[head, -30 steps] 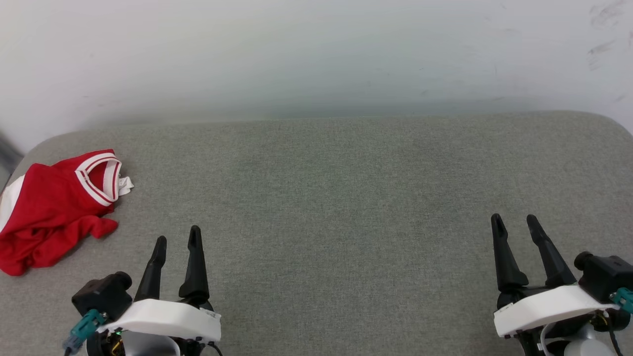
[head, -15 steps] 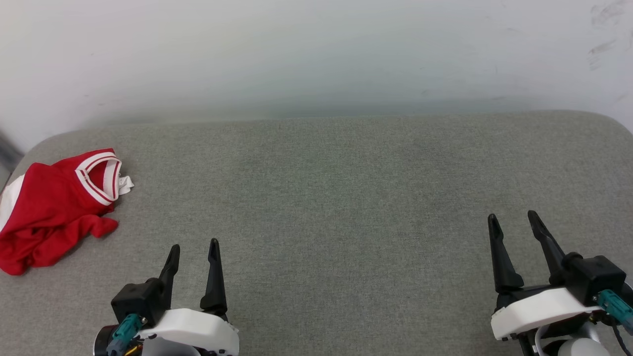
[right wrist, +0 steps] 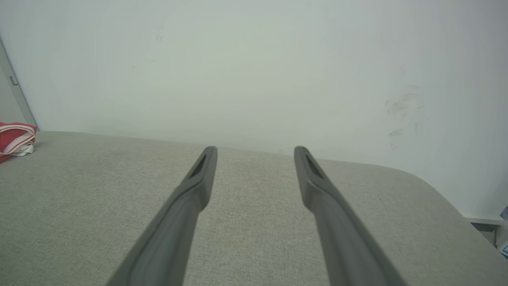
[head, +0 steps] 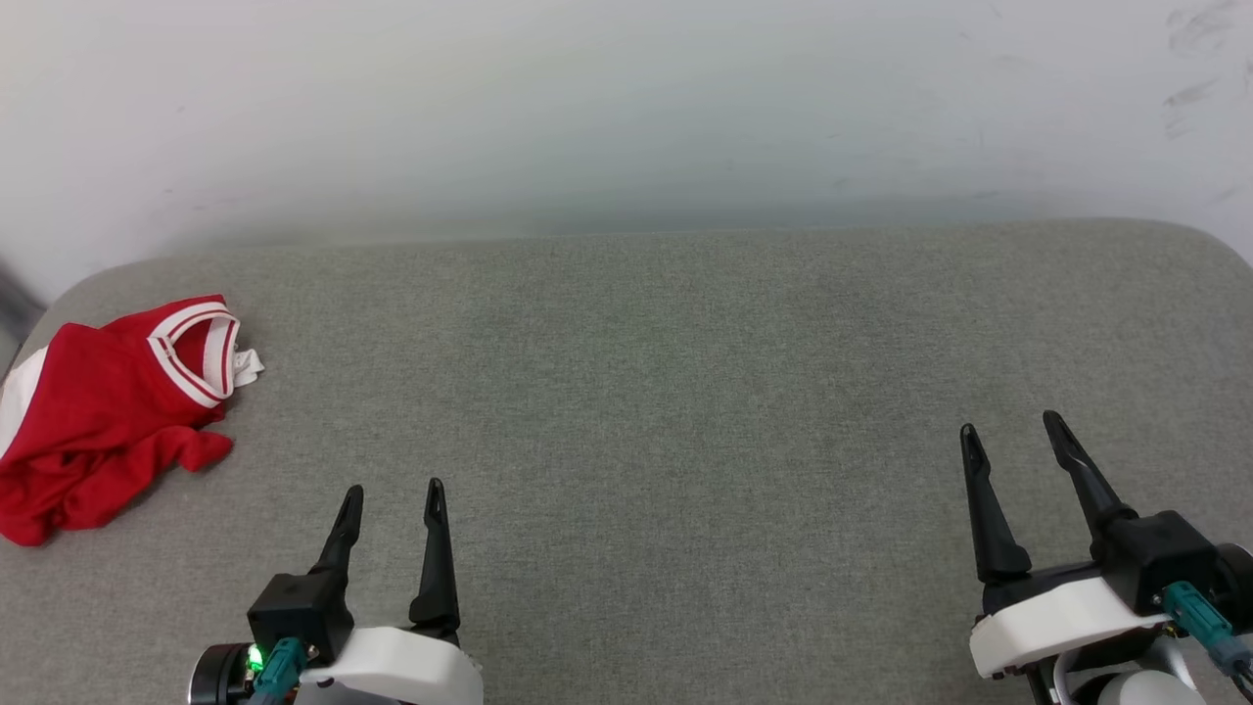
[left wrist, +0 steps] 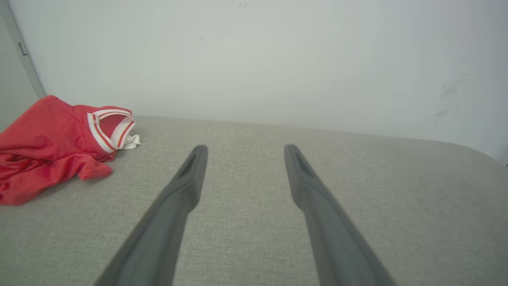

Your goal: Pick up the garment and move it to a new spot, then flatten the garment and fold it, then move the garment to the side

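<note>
The garment [head: 93, 411] lies crumpled at the far left of the grey padded surface [head: 666, 392], red with a red-and-white striped collar and a strip of white sleeve. The left wrist view has the garment [left wrist: 51, 145] at its left; the right wrist view catches its collar [right wrist: 14, 139] at the left edge. My left gripper [head: 394, 492] stands open and empty near the front edge, right of and nearer than the garment. My right gripper [head: 1010, 427] is open and empty at the far right. Both grippers [left wrist: 242, 147] [right wrist: 256, 149] hover over bare fabric.
A pale wall [head: 626, 108] runs behind the surface. The surface's corners are rounded at back left and back right [head: 1204, 245]. A broad bare stretch lies between my two grippers.
My left gripper has drawn back toward the front edge and shifted right, away from the garment. My right gripper has turned slightly. The garment has not moved.
</note>
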